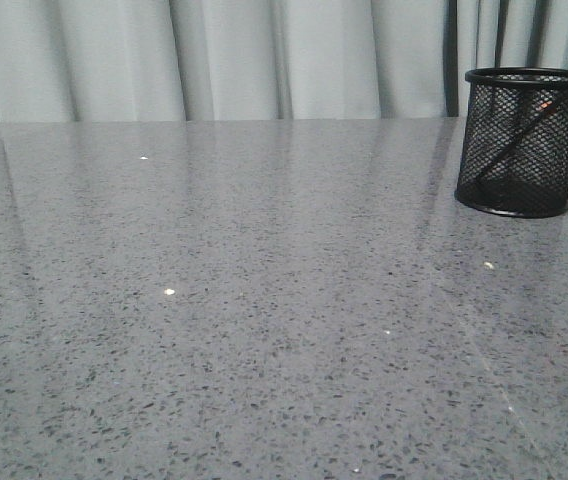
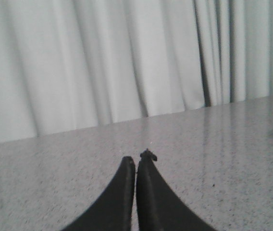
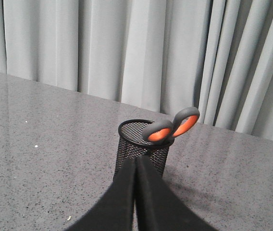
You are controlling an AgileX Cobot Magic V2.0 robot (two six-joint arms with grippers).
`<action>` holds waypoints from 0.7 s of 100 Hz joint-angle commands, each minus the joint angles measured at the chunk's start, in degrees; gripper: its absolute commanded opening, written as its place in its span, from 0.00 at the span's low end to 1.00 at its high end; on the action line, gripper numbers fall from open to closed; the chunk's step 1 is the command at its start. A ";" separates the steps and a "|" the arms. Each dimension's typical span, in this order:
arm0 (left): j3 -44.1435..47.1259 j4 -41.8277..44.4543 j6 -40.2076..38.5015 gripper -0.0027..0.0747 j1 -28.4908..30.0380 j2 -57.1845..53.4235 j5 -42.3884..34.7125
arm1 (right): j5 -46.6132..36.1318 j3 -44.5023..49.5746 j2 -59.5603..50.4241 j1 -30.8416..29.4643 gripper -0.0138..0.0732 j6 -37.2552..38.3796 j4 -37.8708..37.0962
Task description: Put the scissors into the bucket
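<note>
- Scissors (image 3: 171, 127) are sitting in the bucket (image 3: 139, 154) blades down, handles leaning over the rim, so I'd call this done.
- Both grippers are closed on nothing: left gripper (image 2: 136, 163) over bare tabletop (image 1: 214, 330), right gripper (image 3: 135, 163) just short of the bucket.
- They look light, stiff, slick-bladed; I'd grab the handle loops. The mesh bucket probably tips easily.

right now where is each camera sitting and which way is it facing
Front view: low over the table, facing forward to the curtain; bucket far right; no robot part shows.
Left wrist view: on the left arm, facing the curtain; left gripper shut.
Right wrist view: on the right arm, facing the bucket holding the scissors; right gripper shut.
All three share the bucket.
</note>
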 commanded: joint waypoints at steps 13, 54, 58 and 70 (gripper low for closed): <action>1.95 0.73 -5.65 0.01 7.19 -3.75 8.90 | -4.66 -1.22 -0.47 -0.09 0.11 -0.34 0.80; 2.47 1.82 -9.25 0.01 17.26 -12.73 30.47 | -4.45 -1.22 -0.47 -0.09 0.11 -0.34 0.80; 2.47 1.15 -9.25 0.01 17.53 -12.73 30.59 | -4.45 -1.22 -0.47 -0.09 0.11 -0.34 0.80; 2.47 -1.03 -9.25 0.01 17.53 -12.73 31.28 | -4.45 -1.22 -0.47 -0.09 0.11 -0.34 0.80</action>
